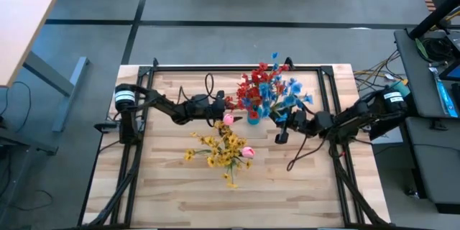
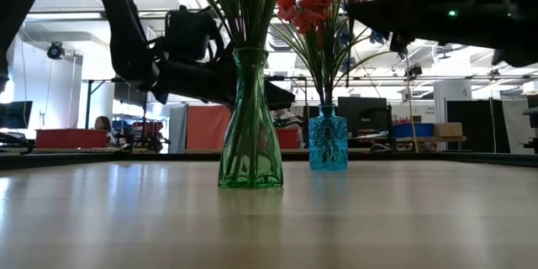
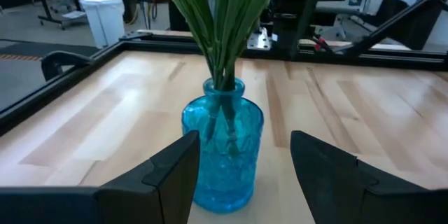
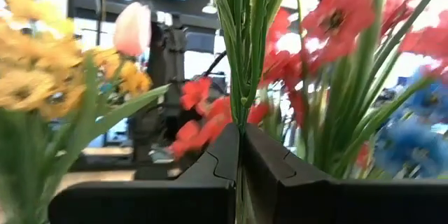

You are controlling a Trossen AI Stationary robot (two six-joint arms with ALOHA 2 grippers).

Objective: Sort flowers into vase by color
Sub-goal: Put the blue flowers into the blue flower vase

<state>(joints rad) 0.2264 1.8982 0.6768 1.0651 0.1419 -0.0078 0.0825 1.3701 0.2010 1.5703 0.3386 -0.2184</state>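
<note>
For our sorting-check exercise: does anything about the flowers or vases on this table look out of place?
Yes. The blue glass vase holds red blooms and blue blooms together, and the green glass vase mixes yellow blooms with pink buds, so colours are not separated. Both vases stand upright; nothing is spilled.

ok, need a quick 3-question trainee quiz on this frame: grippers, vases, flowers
1. True or false: the left gripper is shut.
2. Which vase holds the yellow flowers? A) the green vase B) the blue one C) neither, they lie on the table
3. Fill in: the blue vase holds red flowers and ____ flowers.

Key:
1. False. Its fingers stand open, with the blue vase just ahead of them.
2. A.
3. Blue flowers.
</note>
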